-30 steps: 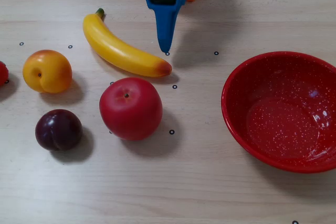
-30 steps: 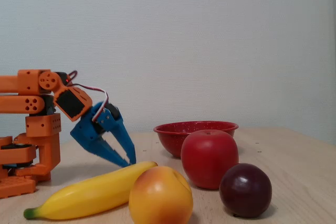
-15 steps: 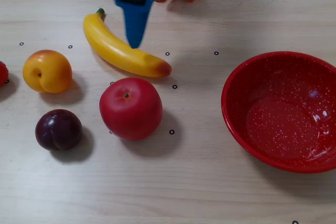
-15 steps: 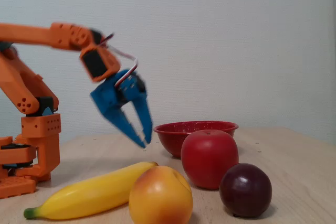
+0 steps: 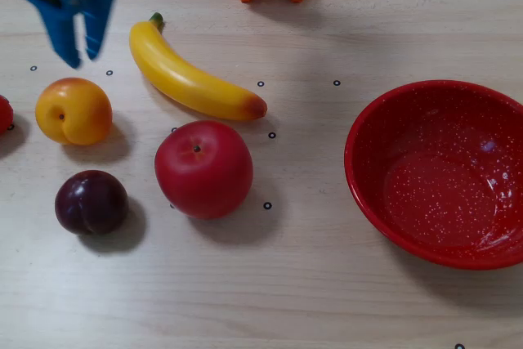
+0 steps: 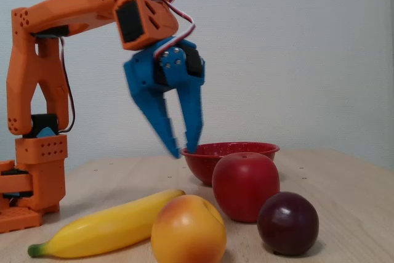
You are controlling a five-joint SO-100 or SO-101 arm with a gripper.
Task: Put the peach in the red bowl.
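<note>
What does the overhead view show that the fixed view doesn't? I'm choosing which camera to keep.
Only overhead: the inside of the red bowl, empty, and a red object at the left edge. Only fixed: the orange arm and the end effector raised off the table, slightly parted. Both: peach, banana, apple, plum.

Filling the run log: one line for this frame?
phase: approach | gripper: open, empty, raised above the table | peach: on the table, untouched | red bowl: empty | banana, apple, plum: on the table
</note>
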